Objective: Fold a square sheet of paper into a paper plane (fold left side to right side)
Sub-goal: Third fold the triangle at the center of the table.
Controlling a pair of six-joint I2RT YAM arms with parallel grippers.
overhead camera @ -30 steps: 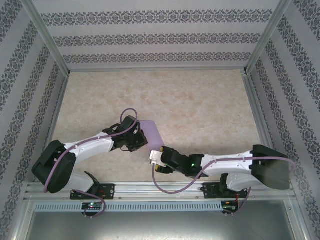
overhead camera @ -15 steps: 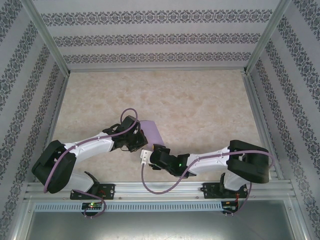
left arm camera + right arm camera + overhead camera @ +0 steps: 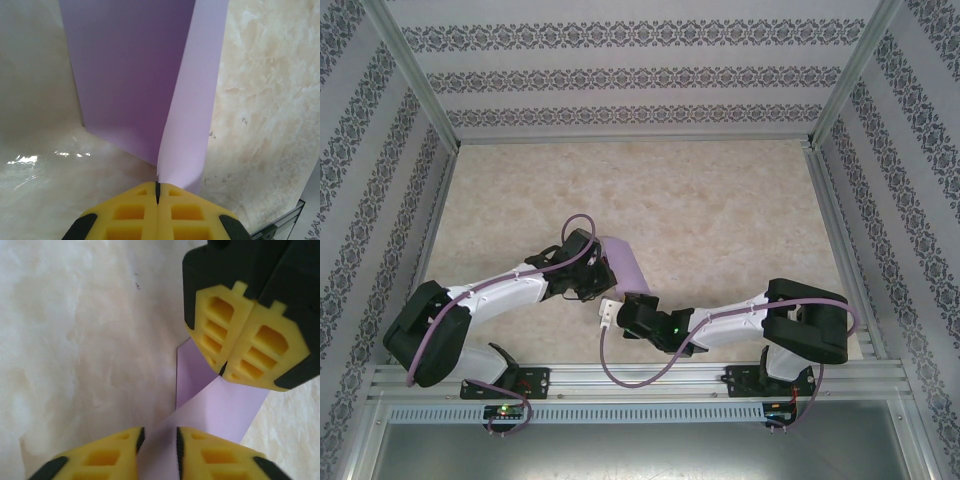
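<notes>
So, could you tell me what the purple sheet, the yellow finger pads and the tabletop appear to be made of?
The sheet looks like thin matte paper: it bends in a soft curve without glare. The finger pads seem to be moulded yellow plastic or rubber, with recessed pockets. The tabletop looks like glossy marble-patterned laminate or stone, judging by its glare.

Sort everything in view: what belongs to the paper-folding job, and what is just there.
Job in hand:
lilac sheet of paper, partly folded over
left gripper, fingers shut on the sheet's edge
right gripper, fingers apart, paper between them

Just there:
marble-patterned table
patterned walls
metal frame rail
</notes>
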